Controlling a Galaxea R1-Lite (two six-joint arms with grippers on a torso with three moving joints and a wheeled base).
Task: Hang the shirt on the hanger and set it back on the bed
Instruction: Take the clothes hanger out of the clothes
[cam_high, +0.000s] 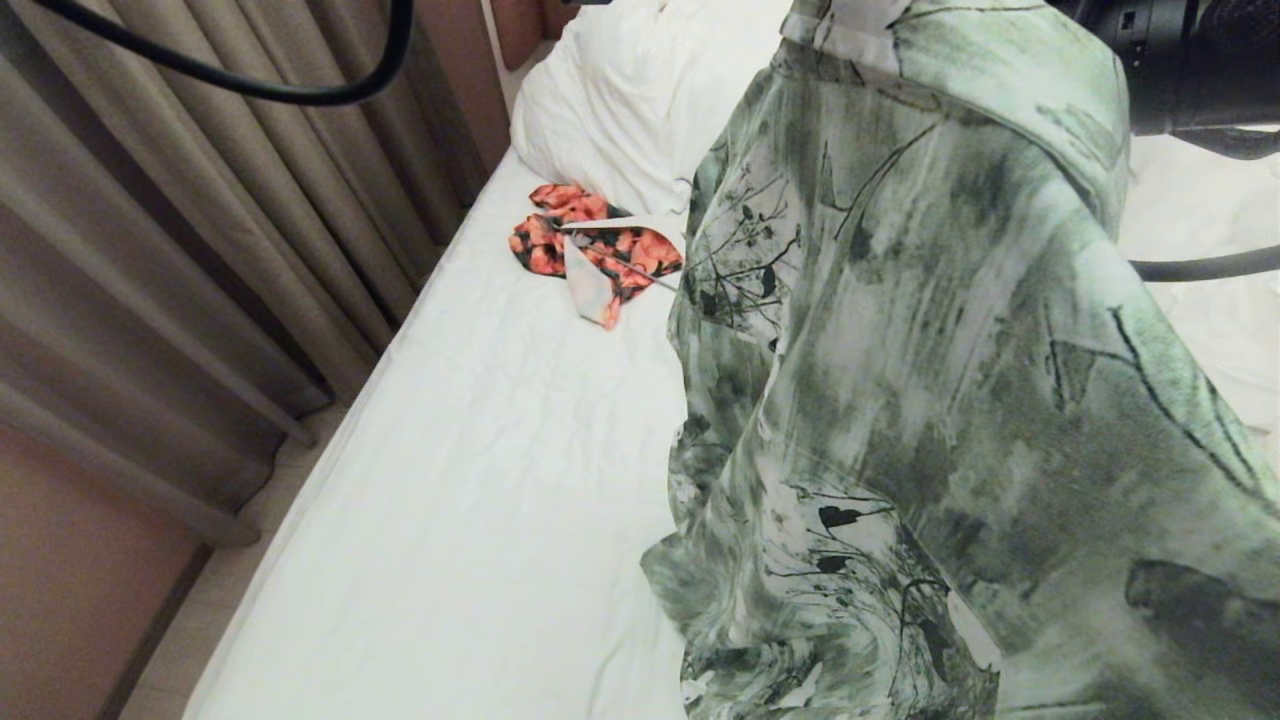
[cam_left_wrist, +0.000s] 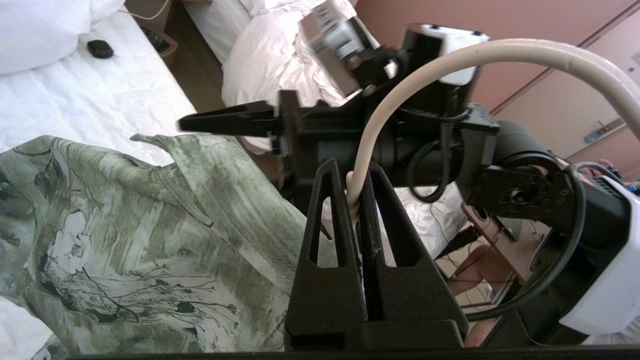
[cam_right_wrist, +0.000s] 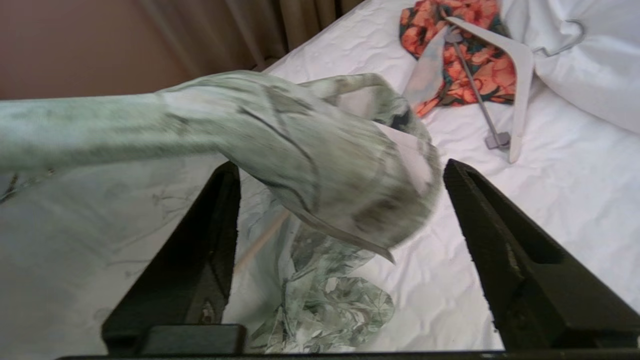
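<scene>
Shirt up on the hanger, left gripper clamped on the hook, right gripper spread wide.

Left gripper (cam_left_wrist: 356, 192) was pinched tight on the cream hanger (cam_left_wrist: 480, 52) at the base of its hook. The shirt (cam_high: 930, 400) hung in the air above the bed (cam_high: 480, 480), filling the right half of the head view, its lower hem bunched near the sheet. Right gripper (cam_right_wrist: 340, 172) stood with fingers (cam_right_wrist: 505, 235) far apart, holding nothing; a blurred fold of the shirt's collar area sat between them, contact unclear. Further up the bed, near the pillow (cam_high: 620, 100), lay an orange-red floral garment (cam_high: 590, 245) with a thick white hanger (cam_right_wrist: 520, 75) on it.
</scene>
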